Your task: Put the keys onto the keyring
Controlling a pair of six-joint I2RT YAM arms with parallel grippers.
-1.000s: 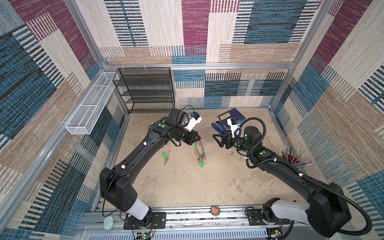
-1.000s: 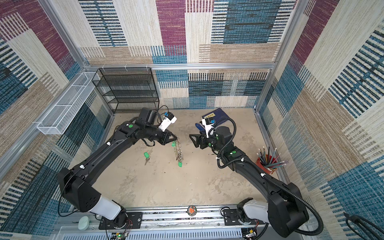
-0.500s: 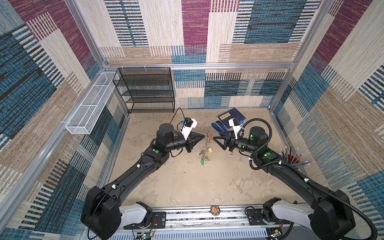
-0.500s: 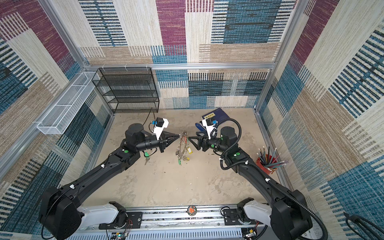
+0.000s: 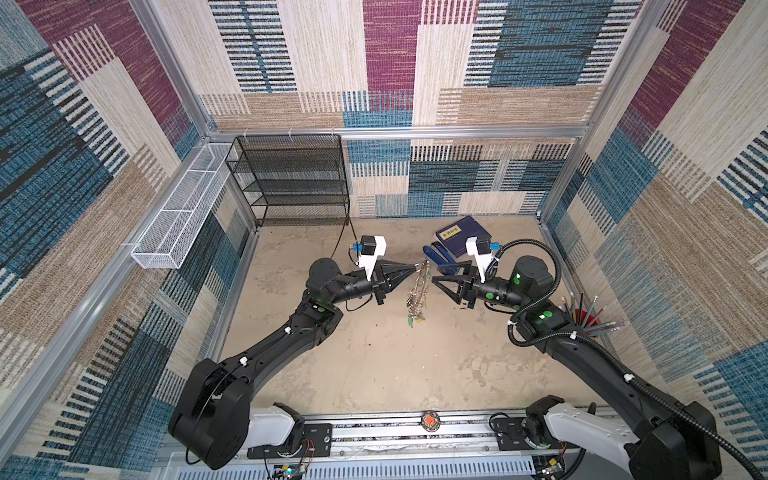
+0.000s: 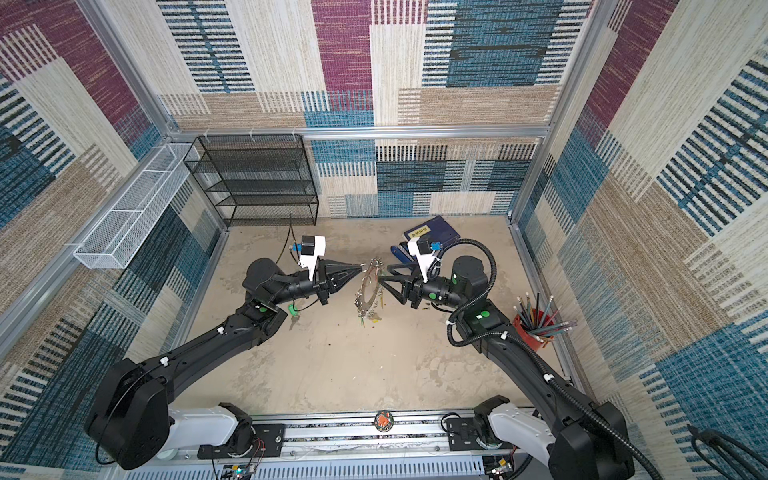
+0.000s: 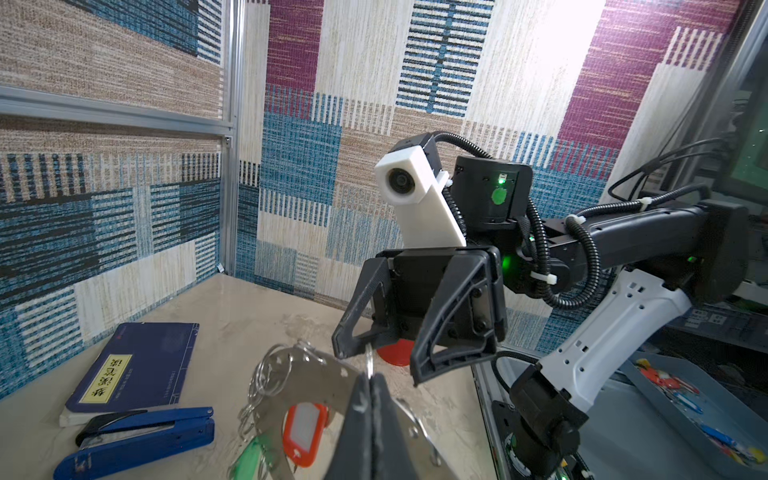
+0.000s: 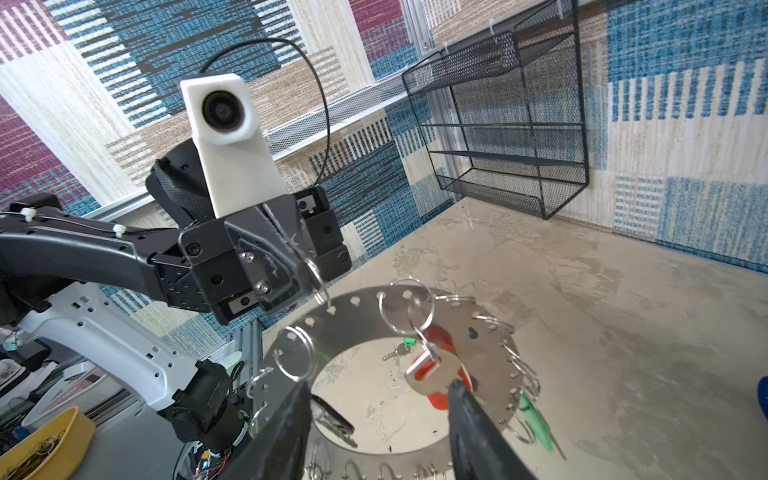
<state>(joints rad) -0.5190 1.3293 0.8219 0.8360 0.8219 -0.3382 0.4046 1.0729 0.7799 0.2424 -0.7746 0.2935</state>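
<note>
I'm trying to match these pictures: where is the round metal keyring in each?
In a top view: the keyring hangs mid-picture, nearly edge-on.
In a top view: mid-picture likewise, its hole showing.
Left wrist: close up, just past the shut left gripper.
Right wrist: large, face-on, beyond the open right gripper.
Shared landmark: that left gripper, pinching a split ring on its rim.

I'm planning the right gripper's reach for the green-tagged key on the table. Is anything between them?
Yes. The keyring, held upright by the shut left gripper, hangs between the open right gripper and the key; the right wrist view sees the key through the keyring's hole.
</note>
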